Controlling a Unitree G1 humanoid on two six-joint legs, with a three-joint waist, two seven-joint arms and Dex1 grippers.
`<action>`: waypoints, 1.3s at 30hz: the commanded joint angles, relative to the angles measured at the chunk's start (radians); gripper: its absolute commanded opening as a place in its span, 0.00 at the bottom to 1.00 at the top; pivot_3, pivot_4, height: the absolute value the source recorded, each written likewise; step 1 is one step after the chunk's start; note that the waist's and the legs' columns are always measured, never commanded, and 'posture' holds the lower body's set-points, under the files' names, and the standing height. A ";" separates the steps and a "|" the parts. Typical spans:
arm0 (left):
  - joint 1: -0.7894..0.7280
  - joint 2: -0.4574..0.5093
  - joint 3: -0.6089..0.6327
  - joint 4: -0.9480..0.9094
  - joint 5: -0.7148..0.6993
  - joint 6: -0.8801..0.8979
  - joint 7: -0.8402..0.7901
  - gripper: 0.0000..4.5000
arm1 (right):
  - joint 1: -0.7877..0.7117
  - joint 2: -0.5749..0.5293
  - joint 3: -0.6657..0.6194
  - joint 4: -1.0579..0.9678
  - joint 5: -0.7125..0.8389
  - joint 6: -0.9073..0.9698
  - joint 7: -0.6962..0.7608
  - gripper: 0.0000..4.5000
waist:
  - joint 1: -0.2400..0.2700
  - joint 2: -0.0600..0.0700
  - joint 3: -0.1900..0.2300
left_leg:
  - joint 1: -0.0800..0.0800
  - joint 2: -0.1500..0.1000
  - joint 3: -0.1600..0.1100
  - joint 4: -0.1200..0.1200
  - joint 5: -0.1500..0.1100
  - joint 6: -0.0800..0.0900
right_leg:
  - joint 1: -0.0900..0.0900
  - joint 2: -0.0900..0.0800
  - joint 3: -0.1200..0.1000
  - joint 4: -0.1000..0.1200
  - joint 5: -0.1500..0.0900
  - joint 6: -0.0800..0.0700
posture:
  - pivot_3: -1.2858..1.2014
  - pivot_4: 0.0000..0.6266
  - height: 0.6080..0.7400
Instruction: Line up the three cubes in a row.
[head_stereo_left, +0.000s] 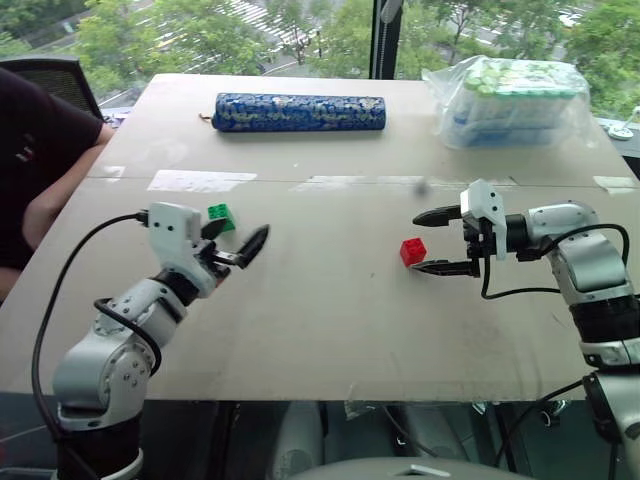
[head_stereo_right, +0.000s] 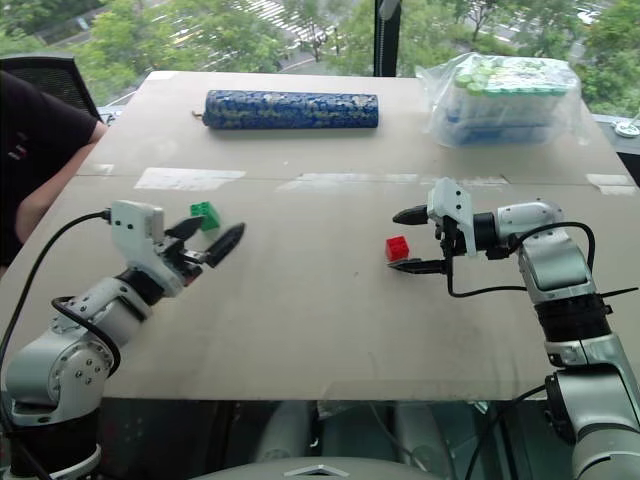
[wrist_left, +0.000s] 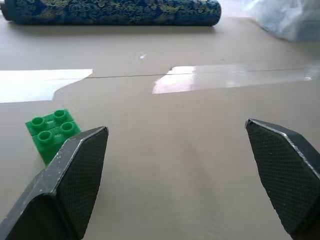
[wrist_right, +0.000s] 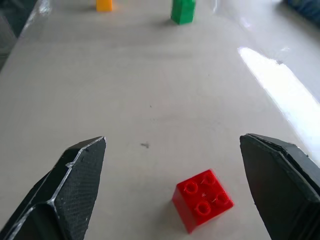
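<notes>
The red brick (head_stereo_left: 412, 251) rests free on the table (head_stereo_left: 330, 330) between the spread fingers of the right gripper (head_stereo_left: 429, 241). The left gripper (head_stereo_left: 240, 241), also spread, is best centred over the green brick (head_stereo_left: 221, 216) before closing; the yellow brick (wrist_right: 104, 5) lies nearer the robot.

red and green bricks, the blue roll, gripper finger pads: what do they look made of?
Red brick and green brick: likely hard moulded plastic, glossy, with crisp studs on top.
Blue roll: looks soft-covered, with a printed pattern; fabric or foam, can't tell which.
Right gripper pads: black, matte, with a fine crosshatch texture; probably rubber or textured plastic.
</notes>
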 joint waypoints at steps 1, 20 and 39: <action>-0.126 -0.015 0.024 0.070 0.084 0.082 0.179 1.00 | 0.122 -0.001 -0.114 -0.291 0.106 0.079 -0.134 0.98 | 0.008 0.000 0.000 | 0.000 0.000 0.000 0.000 0.000 0.000 | 0.000 0.000 0.000 0.000 0.000 0.000 | 0.52 0.24 1.00; -0.379 -0.086 -0.114 0.486 0.305 -0.010 0.150 0.29 | 0.274 -0.099 -0.206 -0.536 0.227 0.189 -0.385 1.00 | 0.005 -0.001 0.000 | -0.001 -0.001 -0.003 0.001 0.000 0.000 | 0.001 0.001 -0.002 -0.001 0.000 0.000 | 0.52 0.24 1.00; -0.714 -0.025 -0.701 1.000 0.468 -0.745 -1.217 0.29 | 0.854 -0.100 -0.594 -0.797 0.366 0.249 -0.500 1.00 | 0.013 -0.002 -0.001 | -0.002 -0.002 -0.003 0.002 0.000 0.000 | 0.002 0.002 0.000 -0.002 -0.001 -0.001 | 0.52 0.24 1.00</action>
